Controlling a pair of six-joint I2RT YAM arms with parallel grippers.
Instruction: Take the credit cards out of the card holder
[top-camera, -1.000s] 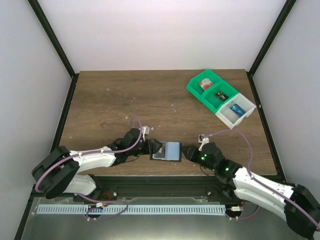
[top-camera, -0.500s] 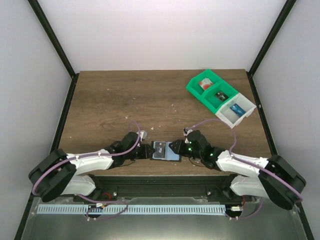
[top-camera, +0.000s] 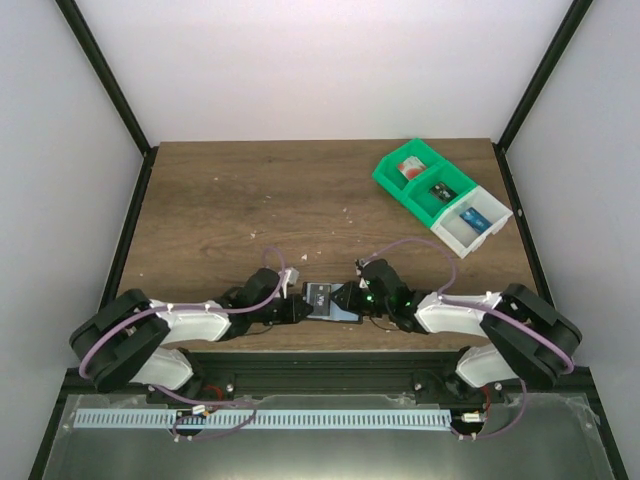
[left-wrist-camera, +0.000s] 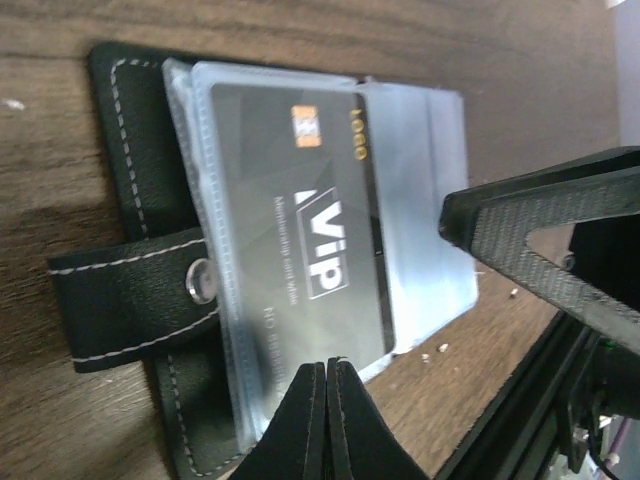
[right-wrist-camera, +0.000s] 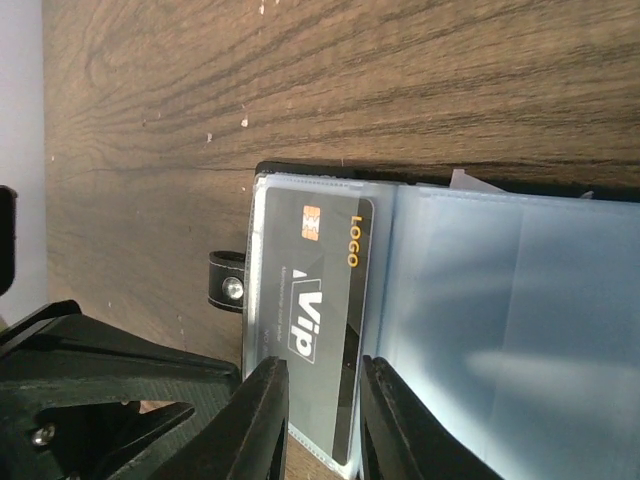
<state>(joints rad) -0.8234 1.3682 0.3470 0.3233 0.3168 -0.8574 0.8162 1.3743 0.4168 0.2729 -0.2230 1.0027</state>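
The card holder (top-camera: 326, 300) lies open near the table's front edge, between both grippers. It shows black stitched leather (left-wrist-camera: 130, 150), a snap tab (right-wrist-camera: 228, 282) and light blue clear sleeves (right-wrist-camera: 500, 300). A dark credit card (left-wrist-camera: 310, 230) marked "VIP" sits in the left sleeve. My left gripper (left-wrist-camera: 328, 368) is shut, its tips over the sleeve's near edge with nothing showing between them. My right gripper (right-wrist-camera: 325, 400) is open, its fingers (right-wrist-camera: 265, 400) apart above the near end of the credit card (right-wrist-camera: 315, 290). Both grippers (top-camera: 303, 303) (top-camera: 347, 298) flank the holder.
A green two-cell bin (top-camera: 393, 180) and a white bin (top-camera: 455, 235) stand at the back right, each cell holding a card. The right gripper's finger (left-wrist-camera: 540, 230) crosses the left wrist view close to the holder. Crumbs dot the wood.
The left gripper has closed from open to shut at the holder's left side. The right arm has swung left from beside the holder until its fingers stand over the card.
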